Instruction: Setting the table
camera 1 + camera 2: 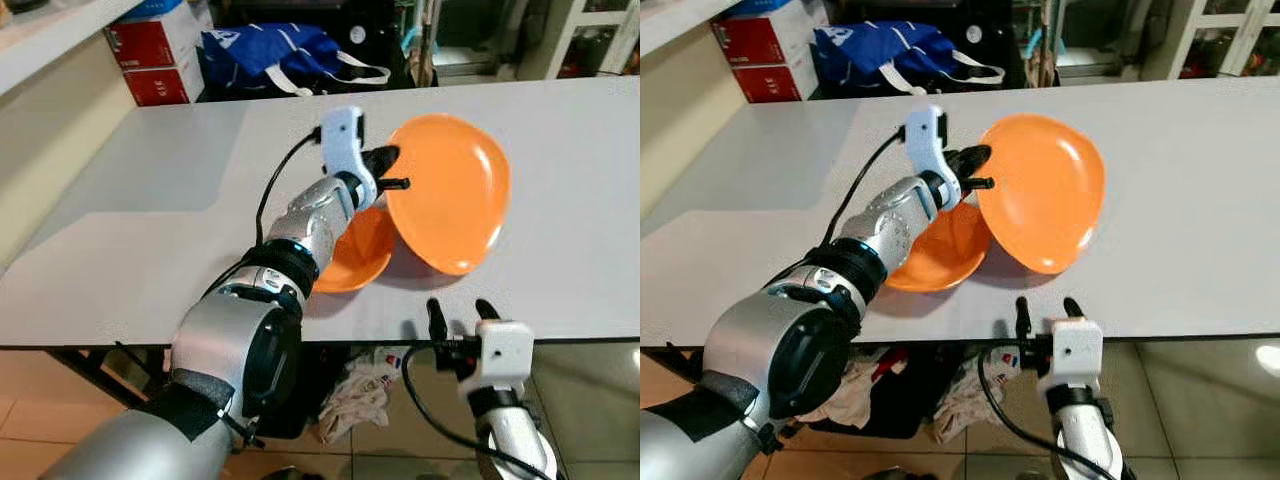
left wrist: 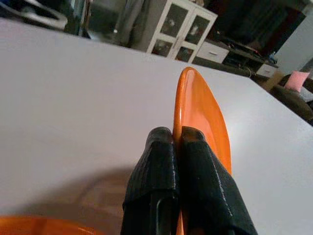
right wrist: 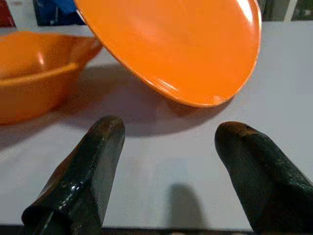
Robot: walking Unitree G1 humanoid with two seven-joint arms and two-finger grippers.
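White table | left end effector pinching tilted orange plate | bowl part-hidden | right end effector spread

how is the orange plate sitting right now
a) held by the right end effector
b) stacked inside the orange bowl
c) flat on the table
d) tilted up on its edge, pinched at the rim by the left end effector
d: the left end effector is shut on the rim of the orange plate, which stands tilted above the white table beside the orange bowl, while the right end effector waits open at the near table edge.
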